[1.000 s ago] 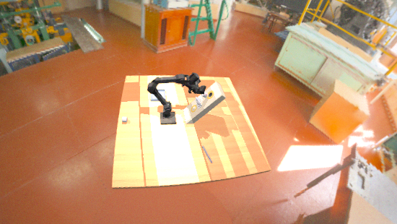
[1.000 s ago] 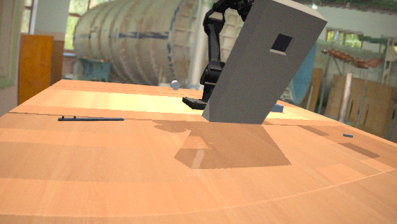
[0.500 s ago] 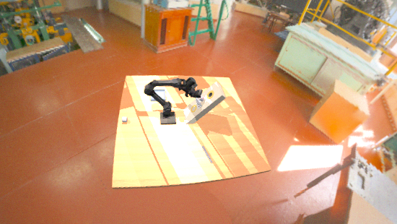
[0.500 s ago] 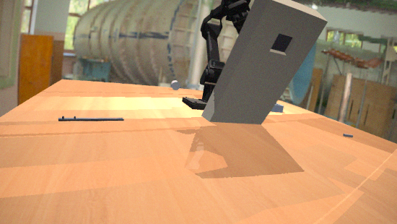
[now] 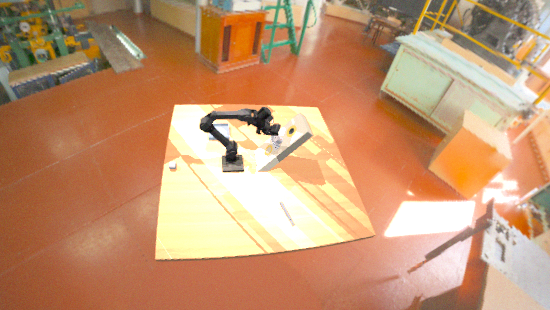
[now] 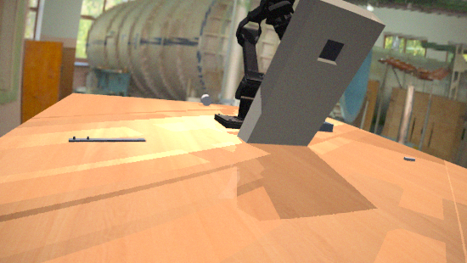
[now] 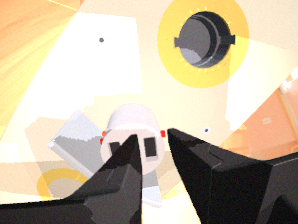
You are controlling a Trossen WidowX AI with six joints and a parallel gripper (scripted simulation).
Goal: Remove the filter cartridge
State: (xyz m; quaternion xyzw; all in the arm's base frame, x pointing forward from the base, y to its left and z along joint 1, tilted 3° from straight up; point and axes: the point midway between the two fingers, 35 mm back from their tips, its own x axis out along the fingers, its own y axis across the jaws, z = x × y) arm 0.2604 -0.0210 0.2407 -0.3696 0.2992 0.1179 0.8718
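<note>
The white round cartridge (image 7: 131, 122) is out of its socket, its two dark face slots visible in the wrist view. It is in front of the tilted panel (image 5: 292, 145) (image 6: 297, 93) (image 7: 117, 65), lower than the empty yellow-ringed socket (image 5: 291, 131) (image 7: 197, 45). My gripper (image 7: 152, 137) is slightly open; its fingertips are outside the slots, the left one overlapping the face in view and the right one beside it. Nothing shows clamped between them. Whether the cartridge is supported or falling cannot be told. The blue-grey tray (image 5: 219, 131) lies behind the arm.
A pale grey angled plate (image 7: 77, 142) sits behind the cartridge, near a second yellow ring (image 7: 47, 182) low on the panel. A thin dark bar (image 5: 286, 213) (image 6: 110, 140) and a small pale object (image 5: 172, 165) lie on the table.
</note>
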